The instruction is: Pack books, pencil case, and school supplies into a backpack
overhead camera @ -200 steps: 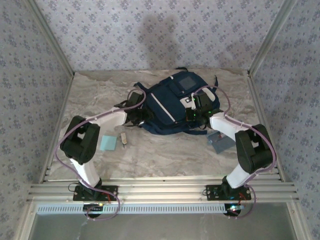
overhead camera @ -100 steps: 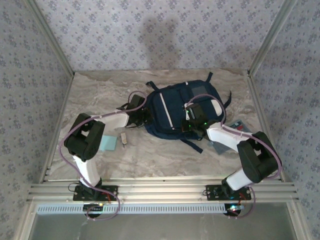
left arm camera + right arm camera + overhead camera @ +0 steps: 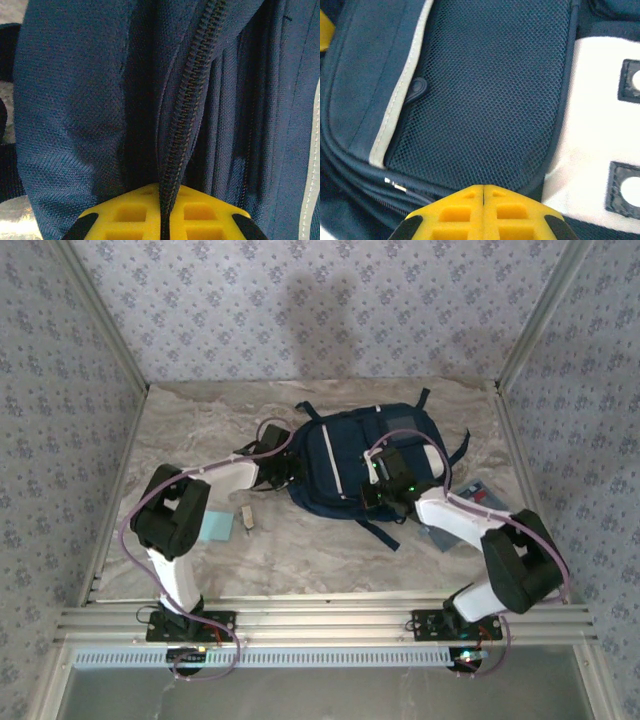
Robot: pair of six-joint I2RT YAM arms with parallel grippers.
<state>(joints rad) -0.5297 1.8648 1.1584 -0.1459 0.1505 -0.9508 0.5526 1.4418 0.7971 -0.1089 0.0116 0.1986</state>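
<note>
Two grippers are in play, both on the bag. The left gripper [image 3: 164, 200] has its yellow fingers pressed together with the dark zipper track [image 3: 192, 85] running straight down into the seam between them, so it is pinching the zipper edge of the large navy-blue fabric backpack [image 3: 65, 100]. From above, that left gripper [image 3: 283, 472] sits at the backpack's [image 3: 335, 455] left side.

Over to the right gripper [image 3: 483, 192]: its fingers are closed flush with nothing between them, tips just at the lower edge of the navy mesh pocket [image 3: 485, 90]. A white stripe [image 3: 400, 110] lies to the left of that mesh and a white patch with dark-framed dots [image 3: 590, 125] to the right. In the top view the right gripper [image 3: 375, 490] is over the bag's near right part.

The backpack lies flat mid-table on the marble-patterned tabletop [image 3: 330, 560]. Well to its left sit a small light-blue square pad [image 3: 214, 527] and, just beside it, a tiny beige block [image 3: 246, 520]. To the right, a flat grey pouch with a red mark [image 3: 478, 492] peeks out past the right arm.
</note>
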